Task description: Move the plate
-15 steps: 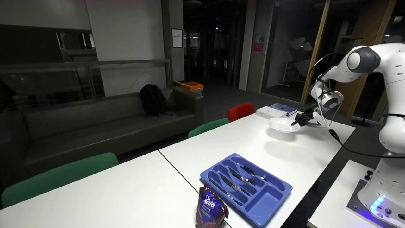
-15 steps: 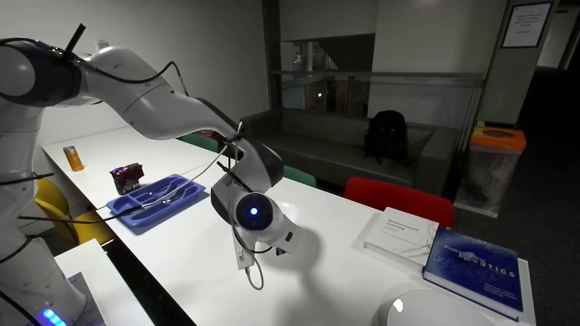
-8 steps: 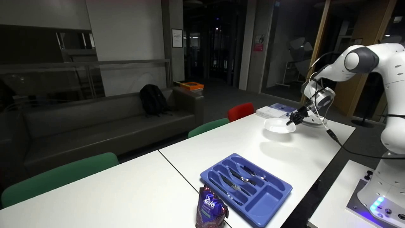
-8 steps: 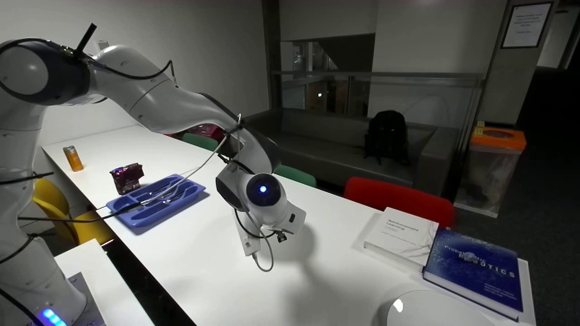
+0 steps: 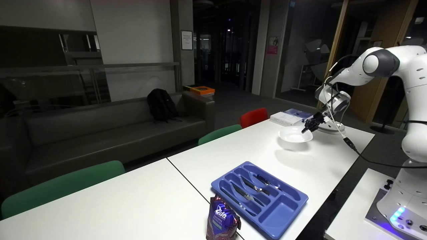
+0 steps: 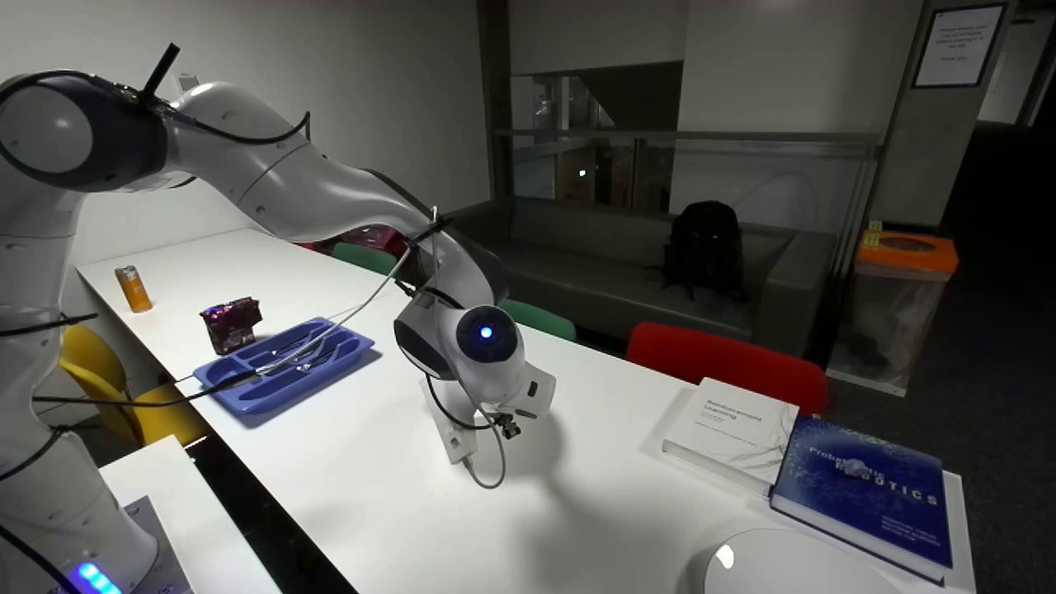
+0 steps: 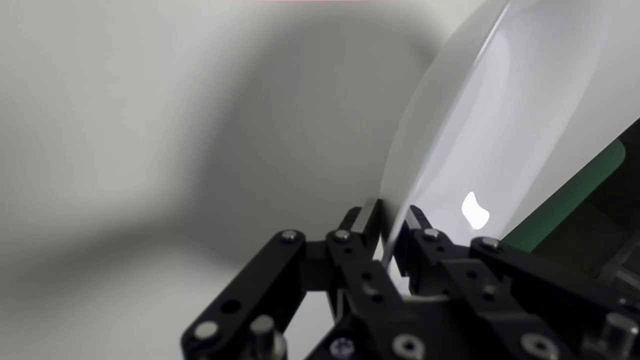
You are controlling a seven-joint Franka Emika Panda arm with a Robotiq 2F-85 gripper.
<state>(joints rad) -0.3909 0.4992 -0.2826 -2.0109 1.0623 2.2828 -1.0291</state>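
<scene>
Blue plastic tray [image 5: 279, 211]: lower centre in an exterior view; holds dark-handled cutlery [image 5: 247, 196].
Black gripper [image 7: 393, 220]: clamped on white round plate [image 7: 480, 135].

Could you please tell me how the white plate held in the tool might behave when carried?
The plate is probably stiff: its outline is smooth, with no sag. Its glossy surface may well be slippery. Because the tool pinches it at one side only, it could pivot or tip.
</scene>
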